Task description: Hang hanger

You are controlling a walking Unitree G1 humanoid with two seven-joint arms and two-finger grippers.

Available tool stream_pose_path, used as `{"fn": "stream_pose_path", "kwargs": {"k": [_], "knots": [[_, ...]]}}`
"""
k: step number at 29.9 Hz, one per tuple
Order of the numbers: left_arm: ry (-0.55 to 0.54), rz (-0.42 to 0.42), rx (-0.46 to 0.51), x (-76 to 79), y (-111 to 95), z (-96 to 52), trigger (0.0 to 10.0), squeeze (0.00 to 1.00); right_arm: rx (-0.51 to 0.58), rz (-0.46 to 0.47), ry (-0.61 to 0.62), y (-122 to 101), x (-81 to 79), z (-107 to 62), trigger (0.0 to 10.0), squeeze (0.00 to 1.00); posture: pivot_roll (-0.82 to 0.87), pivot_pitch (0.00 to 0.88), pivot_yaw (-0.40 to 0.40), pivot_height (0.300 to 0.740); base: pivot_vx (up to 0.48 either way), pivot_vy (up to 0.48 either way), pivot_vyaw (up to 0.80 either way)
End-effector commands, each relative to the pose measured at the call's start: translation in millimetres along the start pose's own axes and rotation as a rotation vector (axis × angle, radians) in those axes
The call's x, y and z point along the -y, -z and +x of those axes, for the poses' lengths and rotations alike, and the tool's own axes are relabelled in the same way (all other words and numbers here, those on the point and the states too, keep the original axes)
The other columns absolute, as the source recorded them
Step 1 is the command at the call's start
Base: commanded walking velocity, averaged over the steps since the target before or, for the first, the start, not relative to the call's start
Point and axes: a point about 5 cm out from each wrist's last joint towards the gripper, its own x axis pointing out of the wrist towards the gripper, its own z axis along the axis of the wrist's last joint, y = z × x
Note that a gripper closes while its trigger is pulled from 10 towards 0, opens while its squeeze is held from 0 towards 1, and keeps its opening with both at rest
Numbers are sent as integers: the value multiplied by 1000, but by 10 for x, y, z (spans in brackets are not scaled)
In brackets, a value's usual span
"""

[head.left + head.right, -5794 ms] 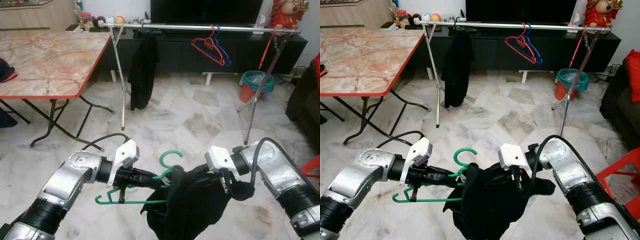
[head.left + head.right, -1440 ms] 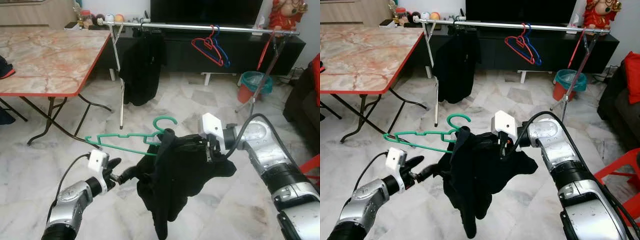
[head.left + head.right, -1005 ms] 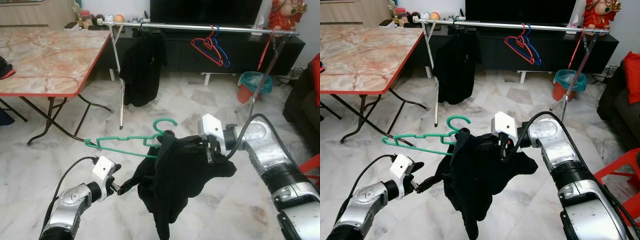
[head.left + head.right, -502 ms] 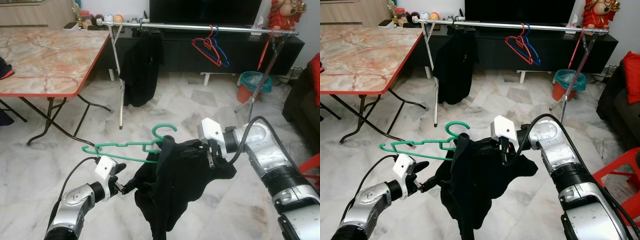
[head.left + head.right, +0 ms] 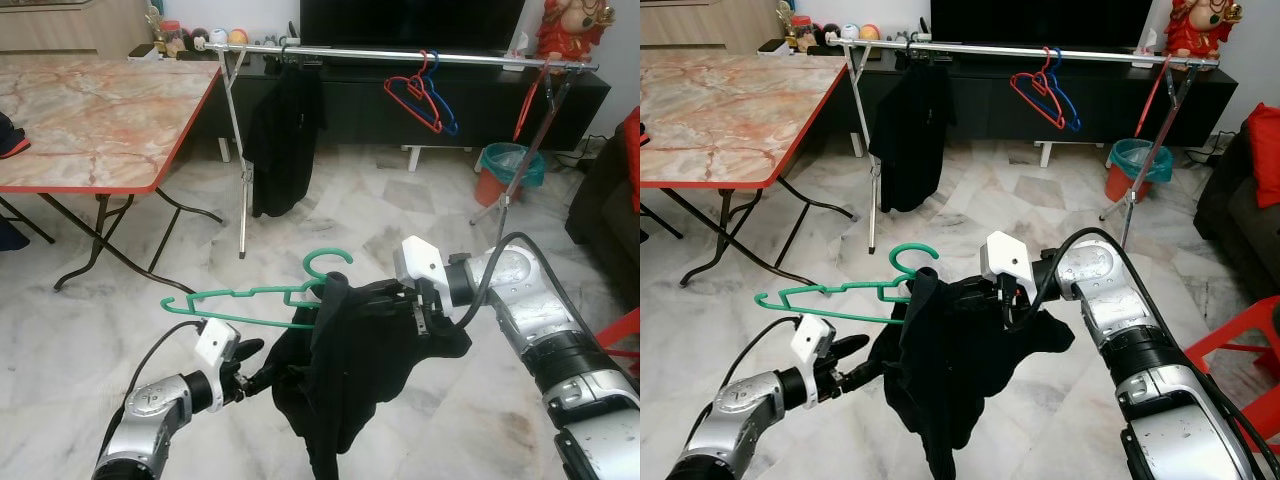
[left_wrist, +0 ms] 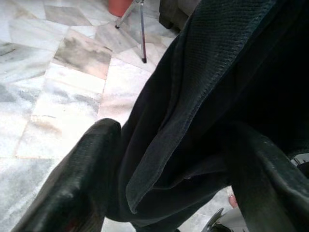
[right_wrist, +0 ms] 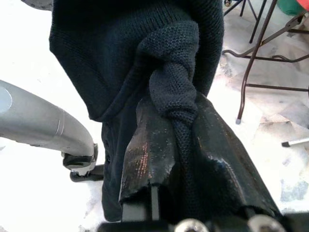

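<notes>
A green hanger [image 5: 250, 296] hangs tilted in mid-air with a black garment [image 5: 350, 370] bunched over its right half, below the hook. My right gripper [image 5: 395, 298] is shut on a twisted fold of that garment [image 7: 174, 87], holding cloth and hanger up. Low at the left, my left gripper [image 5: 258, 365] is open at the garment's lower left edge. In the left wrist view its fingers [image 6: 82, 183] stand wide apart with a hem of the cloth [image 6: 203, 96] between them. The silver clothes rail [image 5: 400, 55] stands across the room ahead.
On the rail hang a black garment [image 5: 285, 140] and red and blue hangers [image 5: 420, 95]. A marble-topped folding table [image 5: 90, 120] stands at the left. A teal bin [image 5: 505, 170] sits by the rail's right leg, and a red chair [image 5: 625, 335] at the right edge.
Earlier my left gripper held the hanger; it has let go and dropped to the garment's lower edge. My right gripper has lifted garment and hanger. In the last half second the left gripper closed in slightly.
</notes>
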Motion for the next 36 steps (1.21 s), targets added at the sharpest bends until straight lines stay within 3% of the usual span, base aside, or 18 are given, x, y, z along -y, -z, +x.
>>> {"fn": "stream_pose_path", "kwargs": {"k": [1,2,3,4,5,7,36], "knots": [[-4,5,-11,2,-7,39,10000,0,33,-64,3,-176,56,-24,0,0,-60,0,-25,740,0,0,0],[-13,5,-10,-6,-7,47,10000,0,33,-64,2,-179,57,-26,0,0,-60,0,-26,740,0,0,0],[-5,-5,-9,2,-3,56,8902,0,34,-63,2,-177,55,-26,0,0,-59,0,-26,740,0,0,0],[-5,-5,-9,2,-3,56,8902,0,34,-63,2,-177,55,-26,0,0,-59,0,-26,740,0,0,0],[-4,-7,-8,4,-3,59,5176,0,34,-63,2,-178,55,-24,0,0,-60,0,-26,740,0,0,0],[-7,-8,-9,7,0,66,0,0,35,-61,4,-180,55,-27,0,0,-62,0,-26,740,0,0,0],[32,-29,-15,48,29,60,0,0,33,-55,33,-187,93,-26,0,0,-57,0,-25,740,0,0,0]]}}
